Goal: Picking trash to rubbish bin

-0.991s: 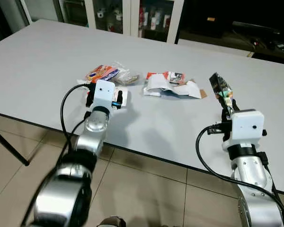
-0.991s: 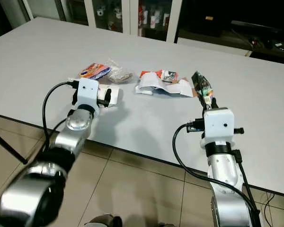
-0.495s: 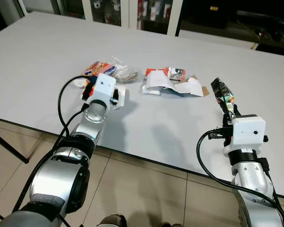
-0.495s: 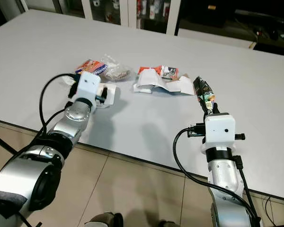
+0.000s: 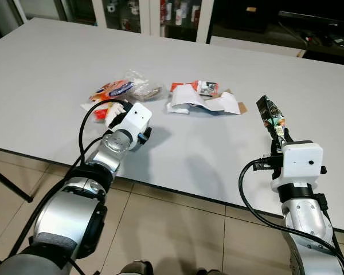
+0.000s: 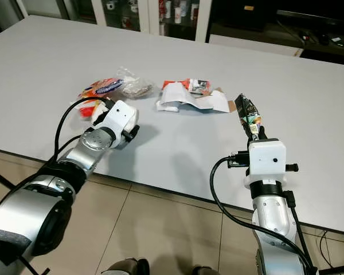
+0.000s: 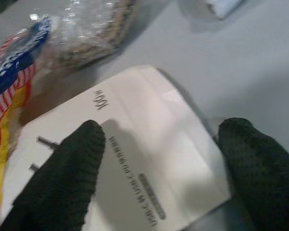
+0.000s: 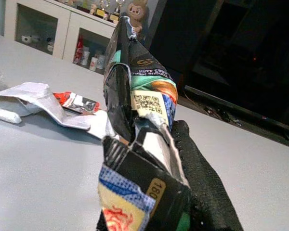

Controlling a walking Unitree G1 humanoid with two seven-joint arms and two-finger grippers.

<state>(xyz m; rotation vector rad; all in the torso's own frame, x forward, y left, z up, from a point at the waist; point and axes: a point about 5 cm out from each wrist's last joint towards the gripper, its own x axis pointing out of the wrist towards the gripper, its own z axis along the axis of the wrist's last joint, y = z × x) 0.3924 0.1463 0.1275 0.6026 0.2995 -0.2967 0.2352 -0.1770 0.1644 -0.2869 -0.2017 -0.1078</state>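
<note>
My left gripper [image 7: 159,166] is open low over the table, its fingers [image 7: 70,175] on either side of a flat white printed paper [image 7: 135,120]. Just beyond the paper lie an orange and blue wrapper [image 5: 110,89] and a clear crumpled bag [image 5: 140,89]. A pile of crumpled white paper and red packets [image 5: 200,101] lies at the table's middle. My right gripper [image 5: 280,133] is shut on a dark snack wrapper [image 8: 135,91] and holds it upright above the table's front right part.
The grey table [image 5: 51,63] spans the view; its front edge [image 5: 178,192] runs just under both wrists, with tiled floor [image 5: 178,229] below. Glass-door cabinets [image 5: 132,11] stand behind the table. A dark table leg [image 5: 6,183] shows at the left.
My left wrist has turned and dropped lower over the white paper, which now lies between its fingers. The right arm still holds the wrapper upright. The camera has shifted slightly.
</note>
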